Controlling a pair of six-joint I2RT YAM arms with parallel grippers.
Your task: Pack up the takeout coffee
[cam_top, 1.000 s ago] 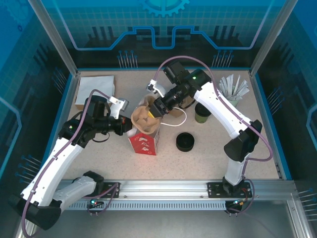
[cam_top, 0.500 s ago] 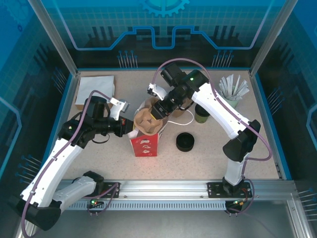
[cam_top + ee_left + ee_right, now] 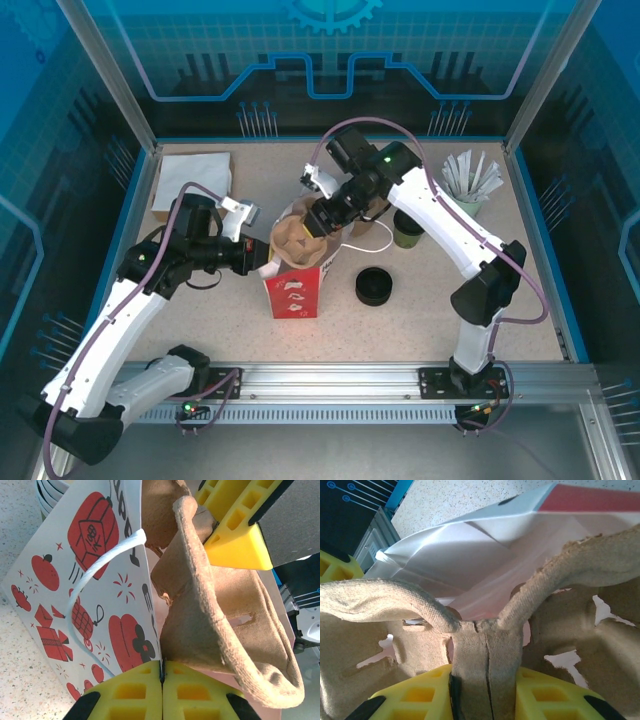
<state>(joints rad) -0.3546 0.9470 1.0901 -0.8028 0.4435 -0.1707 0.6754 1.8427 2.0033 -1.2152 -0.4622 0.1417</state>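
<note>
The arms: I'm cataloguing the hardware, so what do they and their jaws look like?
Both the left arm and right arm have white shells with black joints, a small green light each, and a purple cable looping alongside. The jaws are blocky yellow plastic with hollow grid cells and black tips.

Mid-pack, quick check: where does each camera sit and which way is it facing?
Top external: above and behind the arm bases, facing down at the table; both arms show.
Left wrist: on the left arm, facing the paper bag on its printed side; left fingers pinch its rim.
Right wrist: on the right arm, facing into the bag; right fingers clamp the cup carrier by its centre rib.
Shared: both wrist views show bag and carrier.
</note>
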